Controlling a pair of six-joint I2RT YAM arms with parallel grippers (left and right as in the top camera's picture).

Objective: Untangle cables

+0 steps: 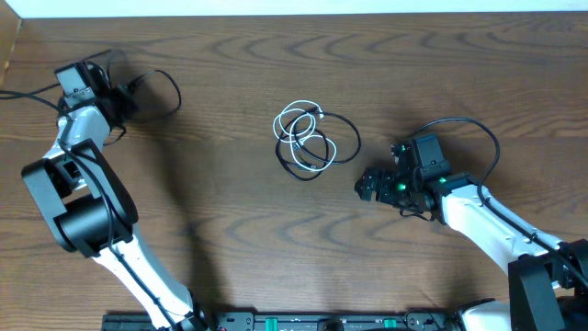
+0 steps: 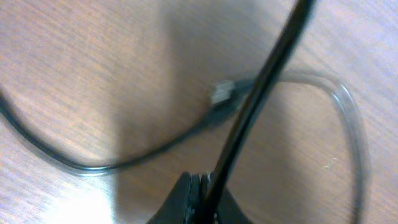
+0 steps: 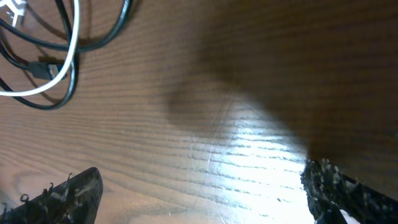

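A white cable (image 1: 296, 129) and a black cable (image 1: 342, 147) lie looped over each other at the table's middle. They also show at the top left of the right wrist view, the white cable (image 3: 69, 56) and the black cable (image 3: 106, 38). A second black cable (image 1: 170, 90) lies apart at the far left. My left gripper (image 1: 122, 99) is shut on it; in the left wrist view the jaws (image 2: 200, 190) pinch this black cord (image 2: 261, 81), and its plug (image 2: 221, 93) rests on the wood. My right gripper (image 1: 367, 187) is open and empty just right of the pile, its fingers (image 3: 205, 193) spread above bare wood.
The wooden table (image 1: 230, 230) runs to a pale far edge (image 1: 276, 9). A thicker black arm wire (image 1: 23, 92) trails off to the left, and another loops over the right arm (image 1: 478, 129). The arm bases stand at the front edge.
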